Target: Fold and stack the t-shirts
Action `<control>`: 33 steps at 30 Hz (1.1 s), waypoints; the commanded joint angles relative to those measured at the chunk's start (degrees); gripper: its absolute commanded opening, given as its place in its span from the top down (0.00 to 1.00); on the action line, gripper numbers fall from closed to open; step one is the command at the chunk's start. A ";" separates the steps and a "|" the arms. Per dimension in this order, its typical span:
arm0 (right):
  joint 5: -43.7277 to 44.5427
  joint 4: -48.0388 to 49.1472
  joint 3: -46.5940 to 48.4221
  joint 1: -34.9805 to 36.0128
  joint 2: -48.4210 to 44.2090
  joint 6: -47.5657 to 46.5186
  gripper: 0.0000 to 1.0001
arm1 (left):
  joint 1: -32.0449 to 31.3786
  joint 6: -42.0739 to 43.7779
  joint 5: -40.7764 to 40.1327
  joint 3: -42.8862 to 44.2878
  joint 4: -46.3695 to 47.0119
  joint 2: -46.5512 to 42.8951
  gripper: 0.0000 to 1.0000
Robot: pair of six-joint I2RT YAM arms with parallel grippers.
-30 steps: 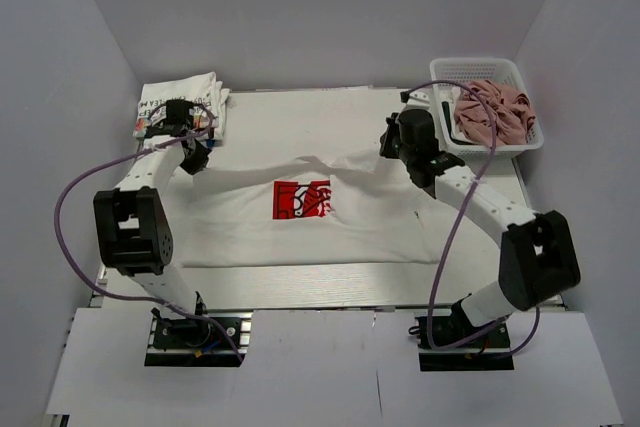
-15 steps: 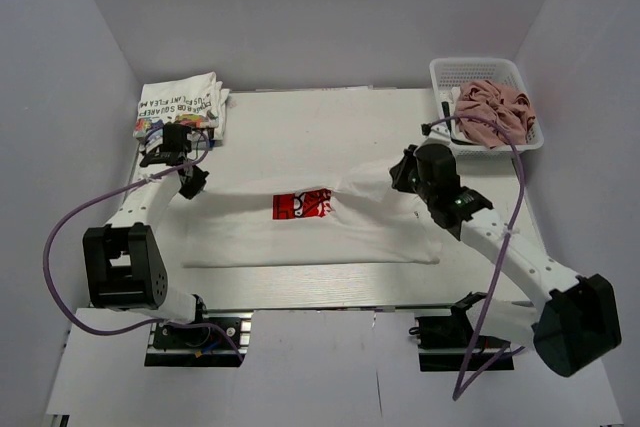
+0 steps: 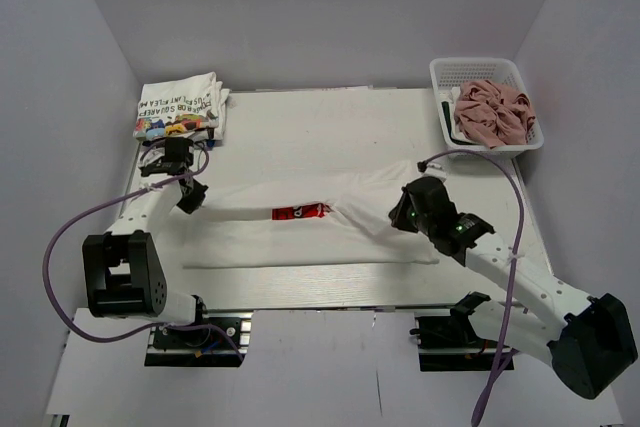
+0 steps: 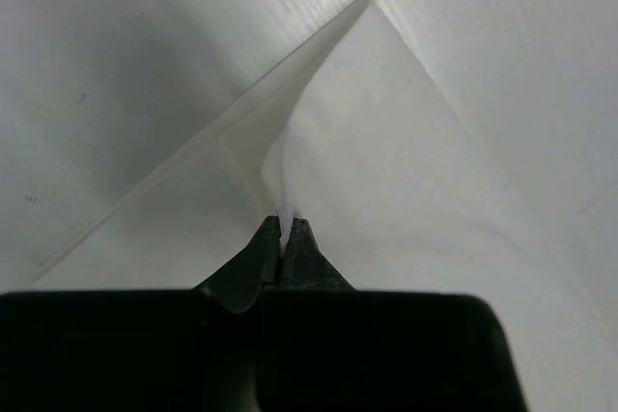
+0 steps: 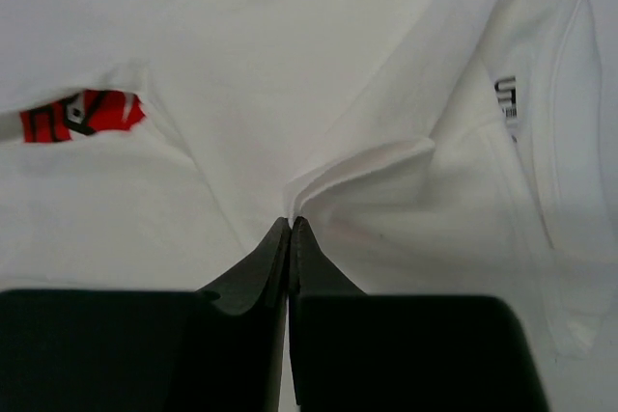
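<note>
White tee [image 3: 300, 237] lies across mid tabletop [image 3: 300, 127], its far half pulled up in a ridge and its red logo [image 3: 301, 212] partly tucked under the fold. We note the left tool [image 4: 287, 229] clamped on the tee's left edge and the right tool [image 5: 291, 225] clamped on a pinch of cloth near the collar. Folded stack [image 3: 180, 110] at far-left corner; pink tee [image 3: 493, 112] in basket [image 3: 470, 69], far right.

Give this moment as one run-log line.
left gripper: shut on white t-shirt; right gripper: shut on white t-shirt; folded stack: far left; pink t-shirt: in basket
</note>
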 commanded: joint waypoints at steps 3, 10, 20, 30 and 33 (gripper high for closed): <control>-1.19 -7.95 -4.14 1.19 0.35 1.18 0.78 | 0.70 -2.19 -0.92 -4.00 -2.94 -2.79 0.88; 5.83 -16.43 -0.12 1.28 -3.32 -0.84 0.09 | 0.70 -4.12 -1.61 -0.33 -8.47 -3.93 0.00; -5.82 5.97 3.06 1.28 3.59 -8.84 0.09 | -0.09 1.59 11.39 0.22 4.88 -3.15 0.00; -9.63 8.63 -5.08 -0.30 17.23 -0.50 0.09 | -0.62 4.14 13.33 -3.47 9.02 8.28 0.00; -9.18 6.35 -8.08 -1.80 16.19 3.11 0.09 | -0.62 4.14 11.49 -2.77 8.31 10.56 0.00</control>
